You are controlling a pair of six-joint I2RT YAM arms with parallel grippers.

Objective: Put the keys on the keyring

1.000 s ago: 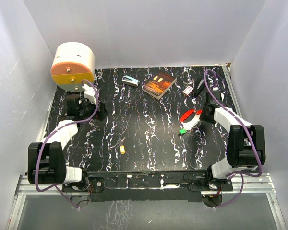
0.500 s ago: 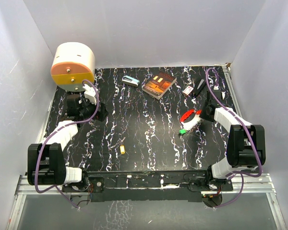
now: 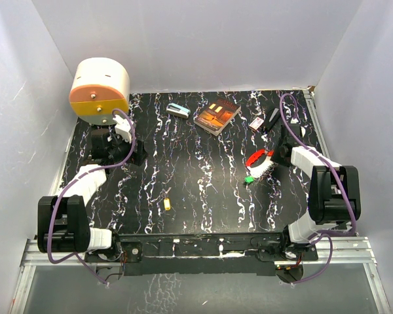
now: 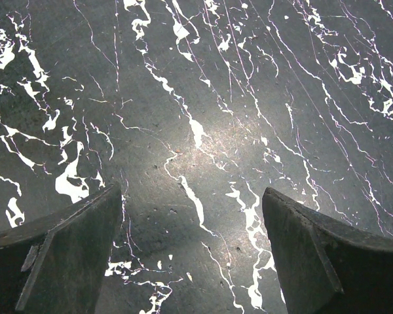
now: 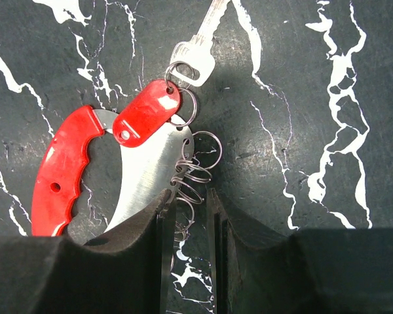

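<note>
black table [image 3: 203, 190] veined with white, yellow key [image 3: 167, 204], green key [image 3: 248, 178], silver key [image 5: 195, 55].

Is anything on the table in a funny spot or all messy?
Yes. One yellow key lies all alone near the front middle of the table, far from the red keyring on the right. A green key lies right beside that keyring. Nothing looks spilled or broken.

**Gloss, bright steel, matt black**

The black, white-veined bench [image 4: 196, 131] is smooth with a dull sheen. The red curved plastic handle [image 5: 62, 170] and the red oval plastic tag [image 5: 147, 111] are glossy. The crescent steel plate [image 5: 147, 176], the silver metal key [image 5: 196, 55] and the thin wire rings [image 5: 193, 173] are polished bright. The right claw [image 5: 188, 196] is matt black plastic.
</note>
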